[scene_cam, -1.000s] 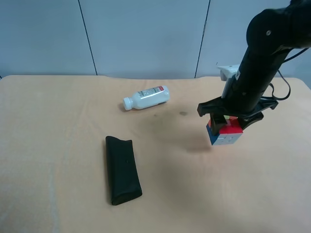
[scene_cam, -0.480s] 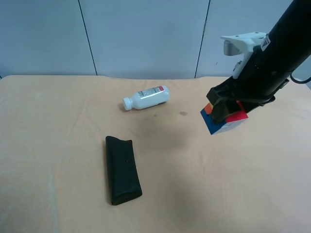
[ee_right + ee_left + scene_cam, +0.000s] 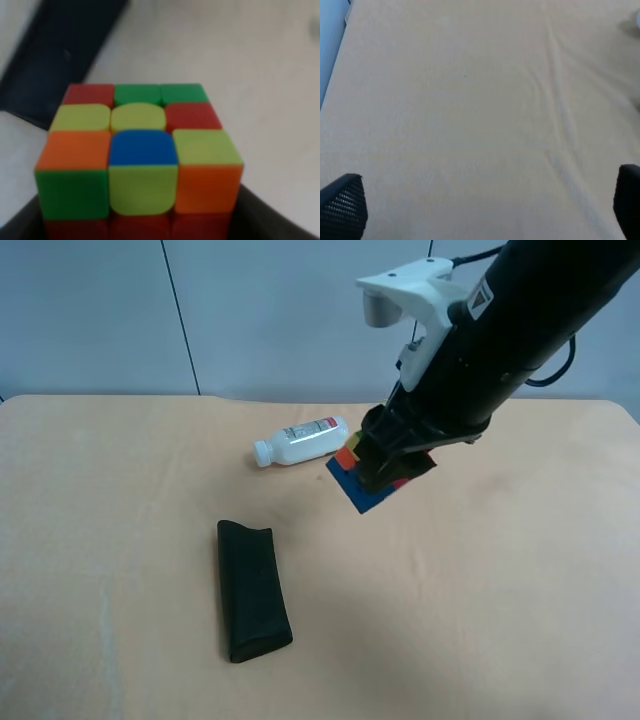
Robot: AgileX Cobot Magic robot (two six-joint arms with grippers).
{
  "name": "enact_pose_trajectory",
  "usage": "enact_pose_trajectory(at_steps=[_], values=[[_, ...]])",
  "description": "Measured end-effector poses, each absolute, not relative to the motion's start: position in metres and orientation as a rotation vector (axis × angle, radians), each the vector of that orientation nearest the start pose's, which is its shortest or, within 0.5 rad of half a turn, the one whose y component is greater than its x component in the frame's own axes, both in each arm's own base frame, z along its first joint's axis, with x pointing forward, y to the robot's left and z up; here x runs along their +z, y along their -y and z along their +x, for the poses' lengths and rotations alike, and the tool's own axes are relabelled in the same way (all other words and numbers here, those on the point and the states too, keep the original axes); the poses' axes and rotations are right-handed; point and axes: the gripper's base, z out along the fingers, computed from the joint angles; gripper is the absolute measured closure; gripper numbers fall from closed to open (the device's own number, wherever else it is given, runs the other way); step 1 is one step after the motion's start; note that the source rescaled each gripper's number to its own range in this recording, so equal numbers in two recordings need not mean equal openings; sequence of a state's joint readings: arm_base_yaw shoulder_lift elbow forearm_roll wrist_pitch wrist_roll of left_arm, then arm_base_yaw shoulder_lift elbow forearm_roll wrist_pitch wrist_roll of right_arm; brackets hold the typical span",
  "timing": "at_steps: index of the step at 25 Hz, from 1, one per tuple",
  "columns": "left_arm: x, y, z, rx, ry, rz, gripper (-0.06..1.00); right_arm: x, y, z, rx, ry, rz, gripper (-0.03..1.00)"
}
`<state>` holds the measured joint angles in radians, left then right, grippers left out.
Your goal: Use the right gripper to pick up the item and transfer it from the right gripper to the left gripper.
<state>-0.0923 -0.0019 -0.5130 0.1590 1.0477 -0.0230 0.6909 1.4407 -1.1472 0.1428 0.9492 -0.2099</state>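
Note:
The puzzle cube (image 3: 368,480) hangs in the air above the table, tilted, held by my right gripper (image 3: 385,465) on the thick black arm with the white bracket (image 3: 412,292). In the right wrist view the cube (image 3: 137,155) fills the frame between the dark fingers (image 3: 260,220), showing red, green, yellow, orange and blue squares. My left gripper (image 3: 480,210) shows only in the left wrist view, with its two black fingertips (image 3: 342,205) far apart over bare tan cloth. It is open and empty. The left arm is out of the exterior high view.
A white bottle (image 3: 302,441) lies on its side at the back of the tan table (image 3: 120,470), just behind the held cube. A black pouch (image 3: 252,589) lies at front left; it also shows in the right wrist view (image 3: 60,50).
My right gripper has lifted the cube off the table and carried it up and toward the exterior high view's left, to near the bottle. The cube has tilted. Bottle and pouch have not moved.

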Motion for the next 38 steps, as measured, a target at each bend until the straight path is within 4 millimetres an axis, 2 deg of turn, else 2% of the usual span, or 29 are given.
enact_pose_trajectory(at_steps=[11,29,33,38], values=[[0.283,-0.013,-0.006,0.116,-2.007,0.063,-0.05,0.310,-0.213,0.212,0.453,-2.238,-1.336,0.95],[0.283,-0.012,-0.004,0.097,-2.005,0.064,-0.05,0.324,-0.232,0.202,0.607,-1.710,-1.666,0.95],[0.292,-0.006,0.008,0.026,-2.083,0.072,-0.05,0.325,-0.234,0.202,0.593,-1.624,-1.713,0.95],[0.320,0.007,0.039,-0.117,-2.214,0.080,-0.05,0.325,-0.234,0.202,0.568,-1.560,-1.755,0.95]])
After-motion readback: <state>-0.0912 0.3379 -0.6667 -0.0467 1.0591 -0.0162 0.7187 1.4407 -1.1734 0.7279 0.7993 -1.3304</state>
